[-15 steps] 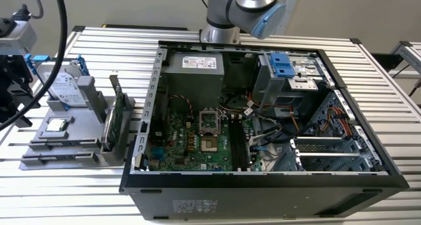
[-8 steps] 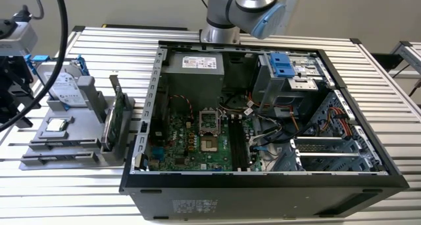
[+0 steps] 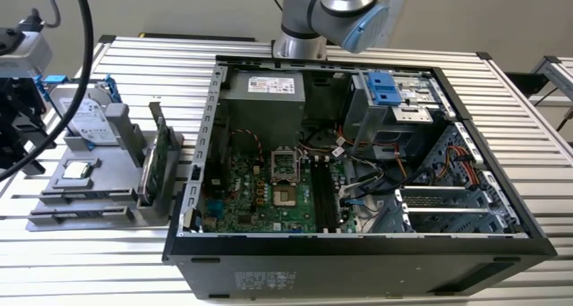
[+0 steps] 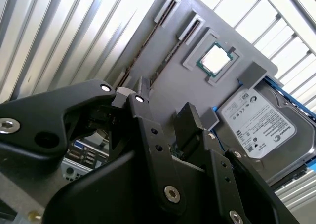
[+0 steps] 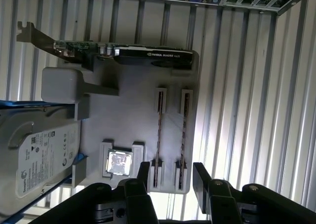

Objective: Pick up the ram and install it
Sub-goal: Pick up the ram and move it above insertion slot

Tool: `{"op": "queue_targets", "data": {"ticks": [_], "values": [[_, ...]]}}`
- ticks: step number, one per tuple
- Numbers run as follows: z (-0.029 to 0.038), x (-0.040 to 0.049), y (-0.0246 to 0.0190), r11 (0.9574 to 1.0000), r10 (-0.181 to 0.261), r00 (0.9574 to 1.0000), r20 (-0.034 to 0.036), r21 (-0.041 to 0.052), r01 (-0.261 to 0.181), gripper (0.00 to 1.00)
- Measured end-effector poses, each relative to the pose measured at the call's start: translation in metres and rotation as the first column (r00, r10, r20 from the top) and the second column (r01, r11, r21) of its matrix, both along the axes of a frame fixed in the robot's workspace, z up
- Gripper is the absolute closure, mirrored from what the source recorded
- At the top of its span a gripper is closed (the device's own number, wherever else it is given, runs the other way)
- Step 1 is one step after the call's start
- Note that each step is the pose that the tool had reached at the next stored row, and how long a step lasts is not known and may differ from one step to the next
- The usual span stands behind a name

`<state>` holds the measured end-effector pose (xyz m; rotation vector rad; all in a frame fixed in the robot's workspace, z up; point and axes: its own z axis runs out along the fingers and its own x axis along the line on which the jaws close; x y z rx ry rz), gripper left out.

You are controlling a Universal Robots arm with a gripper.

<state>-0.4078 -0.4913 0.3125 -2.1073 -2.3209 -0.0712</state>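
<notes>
The ram (image 5: pixel 158 135) stands on edge in a slotted holder of the grey tray (image 5: pixel 138 115), seen from above as a thin dark strip. A similar strip (image 5: pixel 184 135) sits in the slot beside it. In the second wrist view the ram (image 4: pixel 148 44) runs as a slim dark line along the tray. My gripper (image 5: pixel 172 177) hangs above the near end of these two slots, open, with one black finger (image 5: pixel 143 173) on each side and nothing held. The second wrist view also shows the gripper (image 4: pixel 165 103) open over the tray.
On the tray lie a silver hard drive (image 5: pixel 34 150), a processor chip (image 5: pixel 119 163) and a graphics card (image 5: pixel 148 54) standing on edge. The open computer case (image 3: pixel 358 151) stands beside the tray (image 3: pixel 90 178), its motherboard's long black memory slots (image 3: pixel 327 192) exposed. Thick cables (image 3: pixel 85 51) hang at the exterior view's left.
</notes>
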Motion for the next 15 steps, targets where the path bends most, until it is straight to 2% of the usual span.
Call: {"op": "queue_targets", "data": {"ticks": [15], "values": [[-0.0037, 0.0000, 0.0000, 1.0000, 0.000, 1.0000, 0.0000, 0.0000, 0.000, 0.00]]}}
